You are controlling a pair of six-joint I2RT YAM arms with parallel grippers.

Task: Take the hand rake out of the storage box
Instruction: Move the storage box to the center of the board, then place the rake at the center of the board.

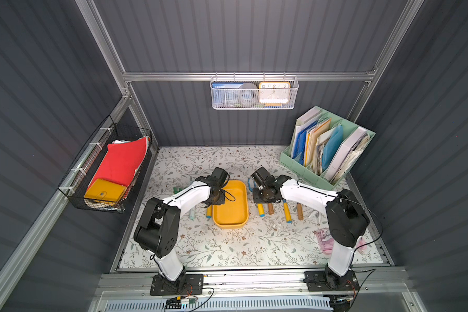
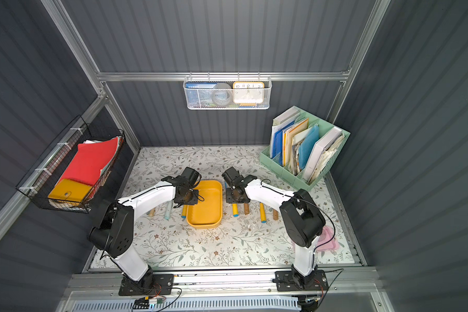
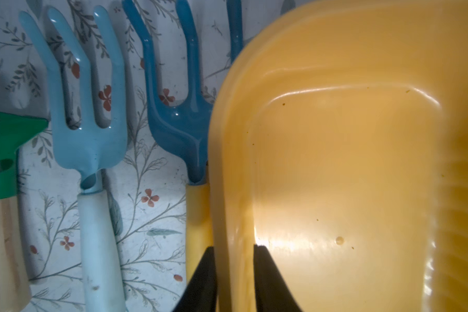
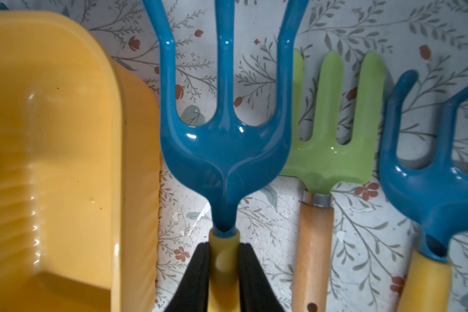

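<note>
Yellow glossy plastic, the shallow, round-cornered storage box [image 1: 231, 213] sits empty on the floral counter [image 1: 227, 248] in both top views. From the left wrist, the left hand [image 3: 232, 246] pinches the box's smooth wall, one black finger inside, one outside. From the right wrist, the right hand [image 4: 224, 244] is clamped on the rounded yellow handle of the hand rake [image 4: 223, 151]; its three glossy blue tines reach ahead of the hand, outside the box, just beside its wall.
</note>
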